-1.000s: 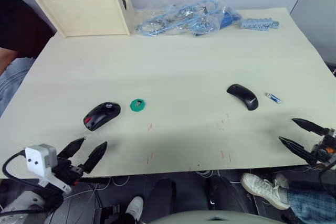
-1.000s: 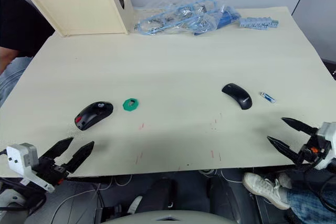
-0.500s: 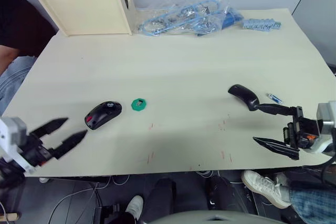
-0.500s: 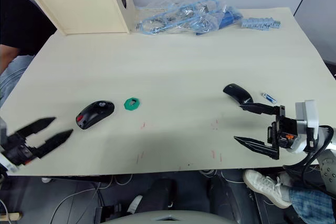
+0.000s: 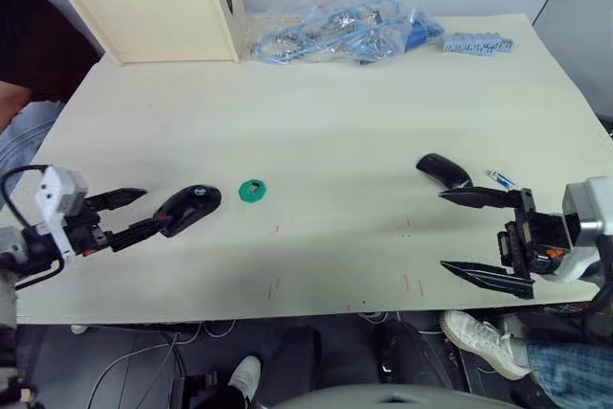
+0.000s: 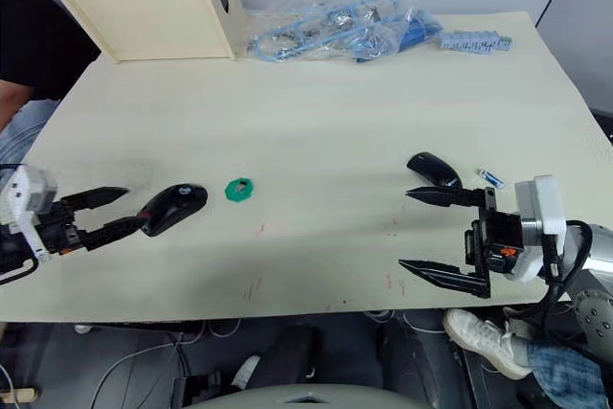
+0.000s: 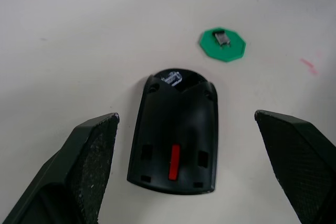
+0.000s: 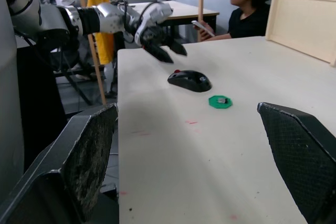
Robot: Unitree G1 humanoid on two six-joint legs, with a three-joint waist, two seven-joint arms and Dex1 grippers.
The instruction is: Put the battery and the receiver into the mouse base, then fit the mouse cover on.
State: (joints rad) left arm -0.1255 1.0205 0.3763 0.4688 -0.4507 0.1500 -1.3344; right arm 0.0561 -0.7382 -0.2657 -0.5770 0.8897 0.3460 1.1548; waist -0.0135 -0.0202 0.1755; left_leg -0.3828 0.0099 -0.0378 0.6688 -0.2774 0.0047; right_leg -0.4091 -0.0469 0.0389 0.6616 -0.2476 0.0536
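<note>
both grippers' fingers are spread: left gripper (image 5: 132,214) beside the mouse base (image 5: 189,209) (table), right gripper (image 5: 474,235) near the mouse cover (image 5: 442,170).

Colours on my pale cream table (image 5: 326,112)

My left gripper (image 5: 132,212) and right gripper (image 5: 487,237) have black fingers on white-cased wrists. The mouse base (image 7: 174,136) is black with a red bar; the mouse cover (image 5: 442,170) is plain glossy black. The battery (image 5: 499,178) is white and blue. A green disc (image 7: 222,44) carries a small silver-grey piece. Blue cables in a clear bag (image 5: 340,34) lie beside light wooden boxes (image 5: 158,2). Faint red marks (image 5: 410,227) dot the tabletop.
</note>
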